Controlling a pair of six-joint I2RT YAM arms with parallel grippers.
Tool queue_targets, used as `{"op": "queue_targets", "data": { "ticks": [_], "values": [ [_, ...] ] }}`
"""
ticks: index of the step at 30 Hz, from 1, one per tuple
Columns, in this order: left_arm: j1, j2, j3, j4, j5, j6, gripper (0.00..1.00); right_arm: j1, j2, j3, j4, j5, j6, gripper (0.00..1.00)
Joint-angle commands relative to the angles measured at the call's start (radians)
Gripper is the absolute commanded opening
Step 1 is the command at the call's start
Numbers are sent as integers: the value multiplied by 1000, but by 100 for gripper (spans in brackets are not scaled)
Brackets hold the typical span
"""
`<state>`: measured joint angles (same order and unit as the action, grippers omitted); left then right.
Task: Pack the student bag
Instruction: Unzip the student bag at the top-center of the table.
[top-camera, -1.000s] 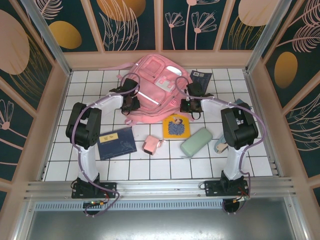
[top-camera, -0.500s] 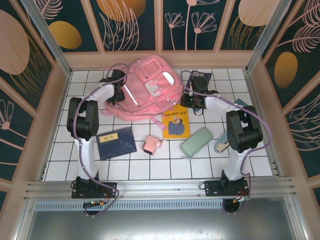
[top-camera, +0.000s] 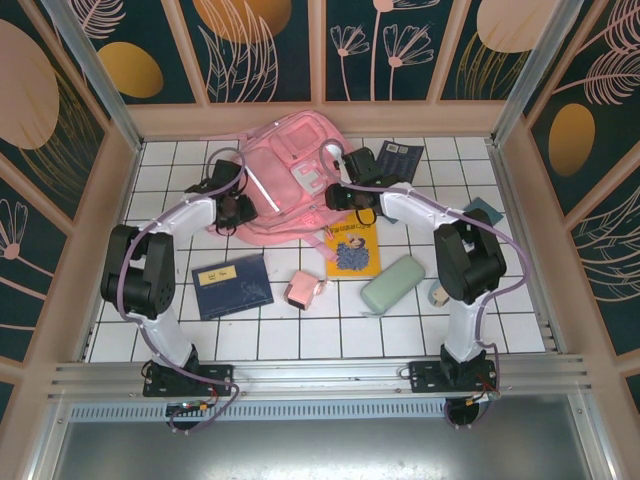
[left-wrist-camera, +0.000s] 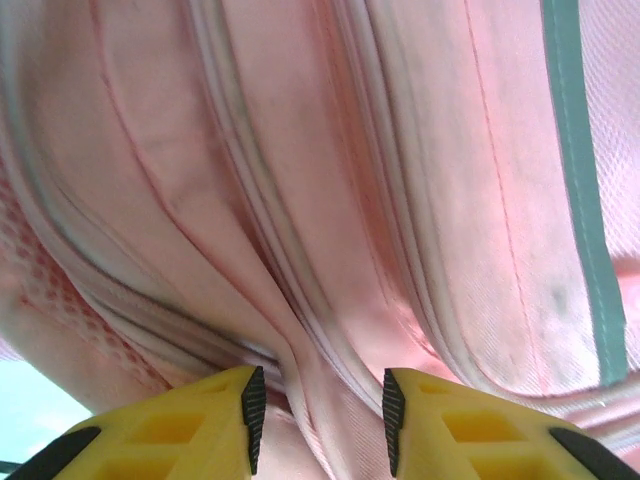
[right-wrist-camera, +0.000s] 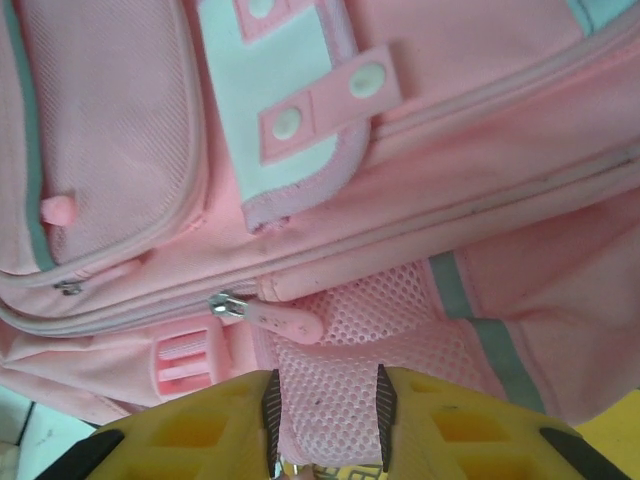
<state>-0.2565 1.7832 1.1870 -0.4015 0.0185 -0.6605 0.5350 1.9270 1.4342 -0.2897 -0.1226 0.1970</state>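
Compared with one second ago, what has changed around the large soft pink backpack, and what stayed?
The large soft pink backpack turned and shifted slightly left. The right gripper moved left onto it; the left gripper moved left too. Fabric lies between each one's jaws; a grip is unclear. The dark blue notebook, pale green oblong case and small pink pouch stayed put.

White tiled floor (top-camera: 300, 335) ringed by dark teal floral wall panels (top-camera: 400, 50) in peach frames (top-camera: 320, 118)
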Motion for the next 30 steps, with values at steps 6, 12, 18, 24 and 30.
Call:
{"op": "queue_targets", "data": {
  "ticks": [6,12,18,24,30],
  "values": [
    [-75,39,-113,94,109,-173,33,1,49,30,-58,72,27,34],
    [-26,193,29,19,-53,-59,31,-7,-1,-32,-33,51,122,39],
    [59,322,196,-26,-190,66,31,-18,-44,-81,-15,10,182,41],
    [74,318,329,-77,-198,130,36,-27,-66,-134,55,-78,286,46],
    [59,86,136,57,-32,91,47,-44,-49,-191,196,-191,458,48]
  ]
}}
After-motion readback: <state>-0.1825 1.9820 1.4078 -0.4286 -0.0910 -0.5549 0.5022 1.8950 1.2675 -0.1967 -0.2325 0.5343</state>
